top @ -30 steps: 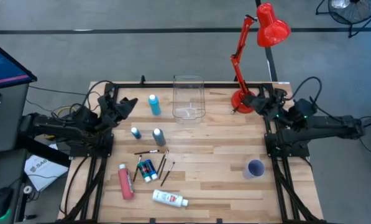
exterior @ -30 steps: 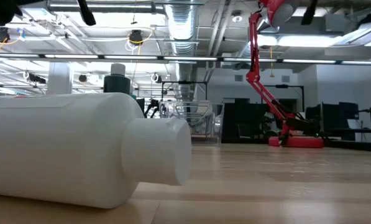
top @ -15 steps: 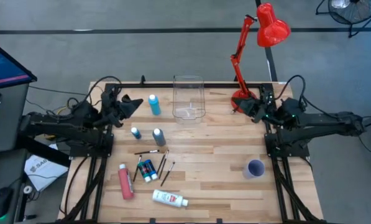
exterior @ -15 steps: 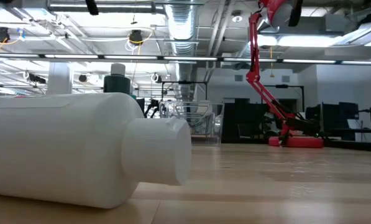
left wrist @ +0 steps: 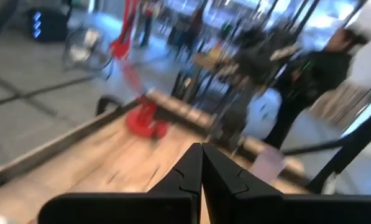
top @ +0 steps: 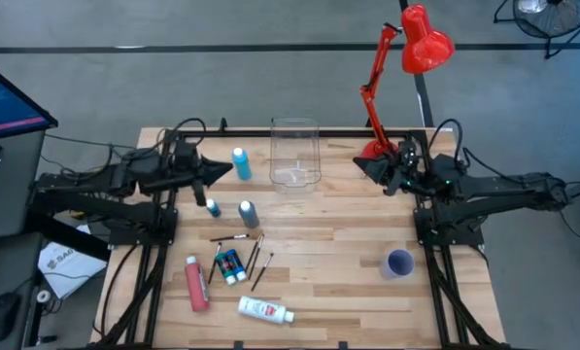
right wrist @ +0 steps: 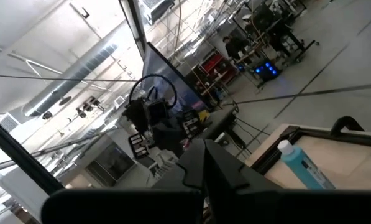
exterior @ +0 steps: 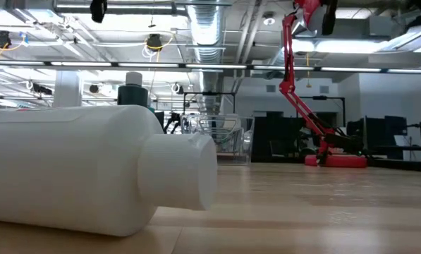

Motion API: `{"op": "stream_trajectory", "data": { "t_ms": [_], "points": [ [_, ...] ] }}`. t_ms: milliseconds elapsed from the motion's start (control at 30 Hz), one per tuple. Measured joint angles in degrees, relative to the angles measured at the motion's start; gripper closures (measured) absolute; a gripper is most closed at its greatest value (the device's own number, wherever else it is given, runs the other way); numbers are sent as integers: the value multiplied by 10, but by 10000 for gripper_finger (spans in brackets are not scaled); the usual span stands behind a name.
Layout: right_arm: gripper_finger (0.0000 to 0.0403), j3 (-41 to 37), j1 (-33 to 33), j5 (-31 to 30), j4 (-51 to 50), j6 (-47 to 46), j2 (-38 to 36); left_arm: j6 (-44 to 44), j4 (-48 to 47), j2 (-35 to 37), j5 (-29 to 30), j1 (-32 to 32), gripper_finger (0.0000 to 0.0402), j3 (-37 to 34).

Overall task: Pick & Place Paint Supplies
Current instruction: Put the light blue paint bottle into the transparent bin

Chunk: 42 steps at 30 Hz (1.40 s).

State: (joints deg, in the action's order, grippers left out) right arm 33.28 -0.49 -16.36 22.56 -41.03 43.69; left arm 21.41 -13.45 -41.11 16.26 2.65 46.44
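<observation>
Reaching for the first item is the step in hand, by my judgement; nothing has yet been picked. The left gripper [top: 223, 169] hangs near the bench's far-left corner, jaws pressed together and empty, just beside the upright light blue plastic paint bottle [top: 241, 163]. To do this well, the jaws should be opened wide before any descent, then brought squarely over one bottle's body, clear of its neighbours.

The right gripper [top: 365, 165] sits near the far-right corner, by the base of the red desk lamp [top: 418, 44], jaws likewise closed on nothing. Both arms stretch inward from their side edges, held above the bench [top: 348, 243].

The remaining supplies lie toward the near-left part: a small blue-green bottle [top: 213, 207], a grey bottle [top: 249, 214], thin dark paintbrushes [top: 255, 255], a pink-red tube [top: 196, 283] and a white bottle [top: 263, 310] on its side. A clear see-through box [top: 295, 154] stands at the far edge's middle.
</observation>
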Motion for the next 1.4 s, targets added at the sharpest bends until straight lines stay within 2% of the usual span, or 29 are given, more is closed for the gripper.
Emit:
{"op": "stream_trajectory", "data": {
  "t_ms": [267, 533, 767, 1067, 1200, 1400],
  "points": [
    [403, 11, 3, 40, -21, 26, 22, 7, -91, -46, 3, 34, 401, 25],
    [403, 189, 41, 54, -299, 162, 111, 44, -77, -37, 3, 52, 401, 25],
    [403, 325, 61, 62, -462, 235, 202, 44, -56, -28, 4, 58, 401, 26],
    [403, 378, 48, 61, -489, 245, 255, 43, -55, -29, 4, 58, 401, 26],
    [400, 385, 46, 61, -494, 245, 271, 16, -54, -32, 4, 58, 400, 26],
    [356, 387, 44, 61, -508, 245, 279, -15, -63, -48, 4, 58, 378, 26]
  ]
}}
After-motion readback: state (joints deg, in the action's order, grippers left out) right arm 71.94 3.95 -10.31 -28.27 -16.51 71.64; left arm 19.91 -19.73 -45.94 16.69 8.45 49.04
